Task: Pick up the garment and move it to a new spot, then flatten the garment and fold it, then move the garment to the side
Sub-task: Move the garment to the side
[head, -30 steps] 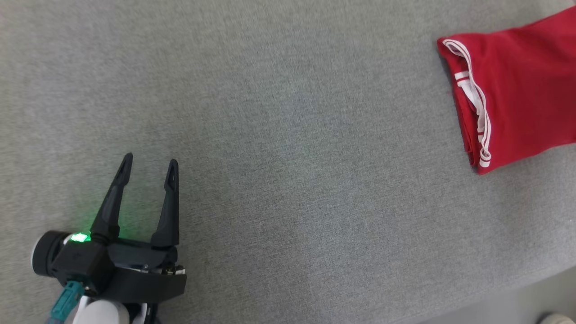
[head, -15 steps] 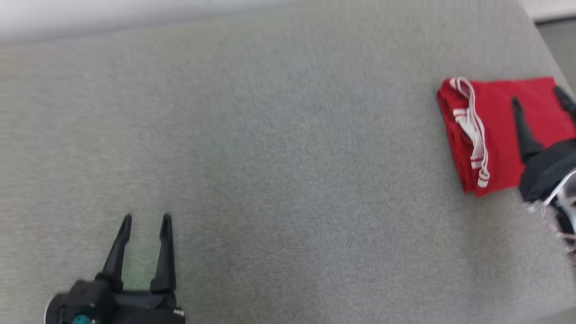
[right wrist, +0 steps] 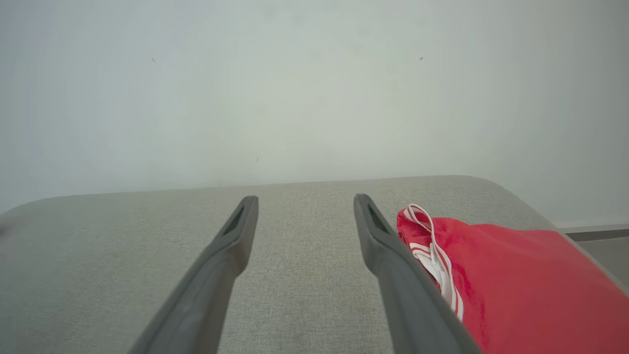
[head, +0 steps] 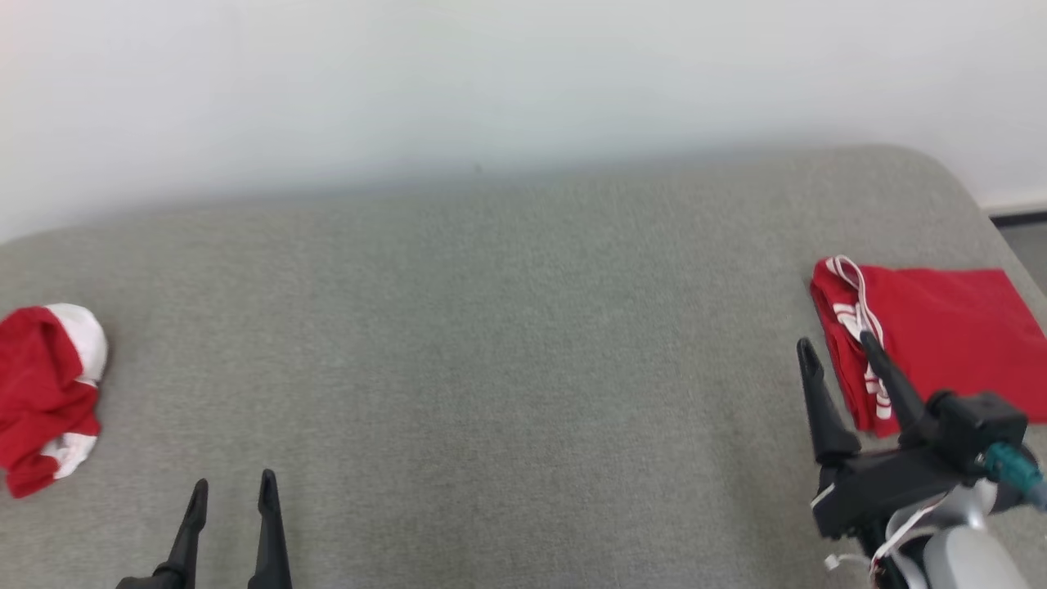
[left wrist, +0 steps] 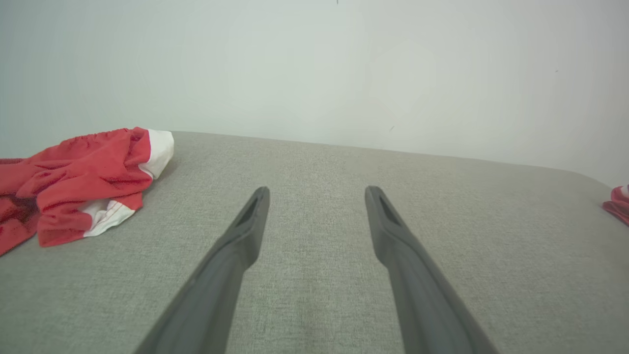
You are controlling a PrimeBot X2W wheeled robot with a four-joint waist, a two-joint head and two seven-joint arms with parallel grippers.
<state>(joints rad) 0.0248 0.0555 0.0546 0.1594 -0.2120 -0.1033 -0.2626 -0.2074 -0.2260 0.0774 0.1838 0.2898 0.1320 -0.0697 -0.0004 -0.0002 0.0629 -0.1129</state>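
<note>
The task looks finished: the folded garment point(head: 941, 327) lies just right of the right tool point(head: 836, 342), which stands wide and empty, as does the left tool point(head: 232, 481)

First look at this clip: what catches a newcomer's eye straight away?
Two patches of red stand out on the grey cushioned surface: a neatly folded red garment with white trim at the far right, and a crumpled red and white garment at the far left. The right claw stands open at the folded one's edge, holding nothing. The left claw, also open, sits low on the left over bare grey.
</note>
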